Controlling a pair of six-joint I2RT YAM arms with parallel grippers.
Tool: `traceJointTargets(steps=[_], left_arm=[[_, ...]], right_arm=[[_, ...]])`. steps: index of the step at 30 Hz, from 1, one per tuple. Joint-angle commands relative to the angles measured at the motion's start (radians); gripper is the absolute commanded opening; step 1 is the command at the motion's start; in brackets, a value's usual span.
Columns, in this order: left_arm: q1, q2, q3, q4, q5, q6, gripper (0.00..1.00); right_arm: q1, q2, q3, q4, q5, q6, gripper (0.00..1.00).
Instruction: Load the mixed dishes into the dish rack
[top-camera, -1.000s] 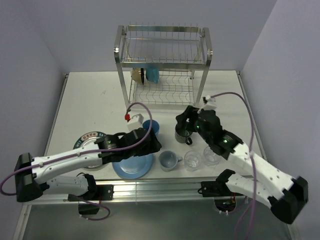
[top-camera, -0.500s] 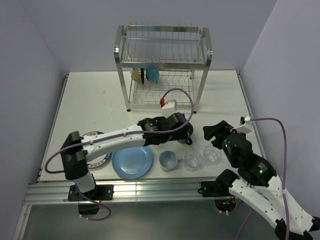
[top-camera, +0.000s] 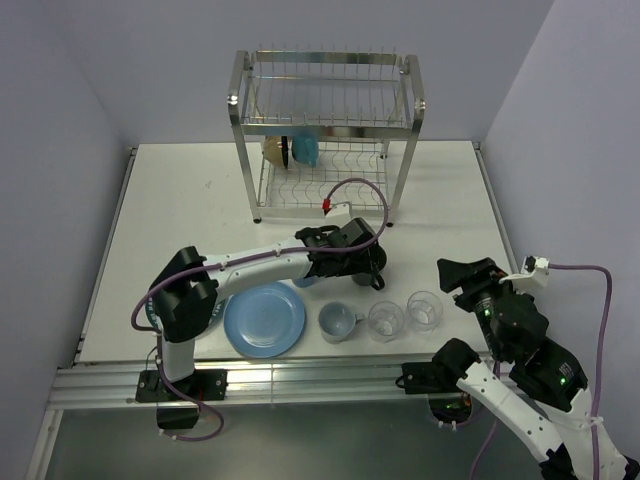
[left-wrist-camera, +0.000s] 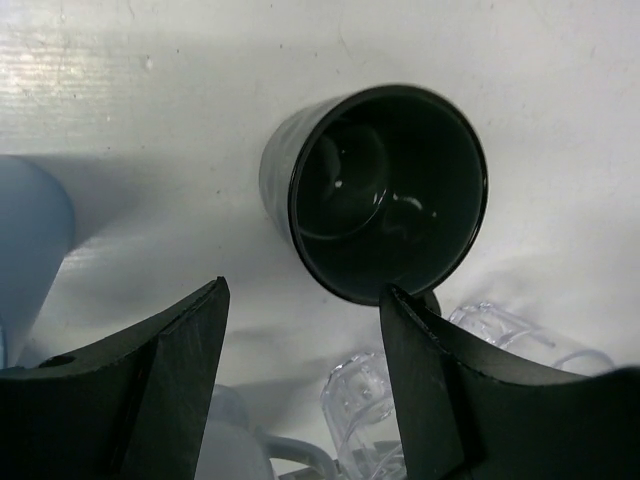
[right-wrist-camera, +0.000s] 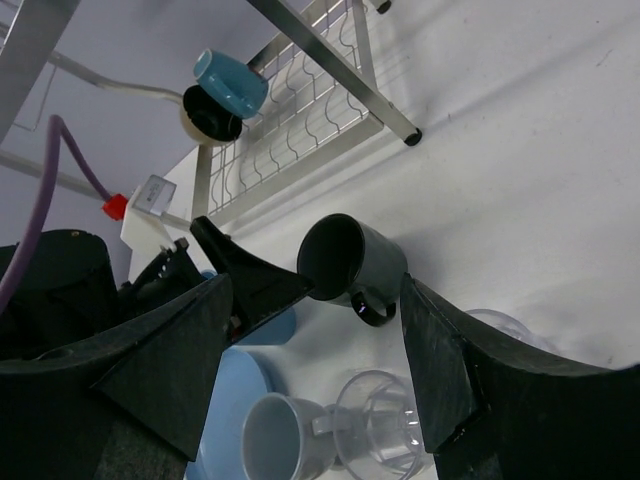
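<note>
The dark mug (left-wrist-camera: 385, 190) stands upright on the table just past my left gripper (left-wrist-camera: 302, 290), which is open with one fingertip (right-wrist-camera: 250, 275) at the mug's rim. From above, the left gripper (top-camera: 366, 260) covers most of the mug (top-camera: 377, 279). My right gripper (top-camera: 465, 272) is open and empty, to the right of two clear glasses (top-camera: 385, 320) (top-camera: 424, 310). The pale blue mug (top-camera: 338, 322) and blue plate (top-camera: 265, 320) sit near the front edge. The dish rack (top-camera: 325, 130) holds the cream cup (top-camera: 275, 150) and blue tumbler (top-camera: 305, 150) on its lower tier.
A blue vessel (top-camera: 301, 276) sits under the left forearm, beside the plate. A plate with a patterned rim (top-camera: 152, 312) shows partly behind the left arm's elbow. The rack's front right post (right-wrist-camera: 330, 75) stands on the table just beyond the dark mug.
The left arm swung from above the blue plate over to the dark mug, its jaws narrowing a little. The right arm drew back from the mug toward the near right.
</note>
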Motion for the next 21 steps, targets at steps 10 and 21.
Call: traceJointTargets(steps=[10,21], left_arm=[[0.049,0.111,0.089,0.066,0.097,0.014,0.66],[0.094,0.128,0.081,0.102,0.134,0.048,0.00]], right_arm=[[-0.002,-0.004,0.017,-0.009,0.025,-0.019,0.75],[-0.004,0.006,0.028,-0.011,0.006,-0.019,0.75]])
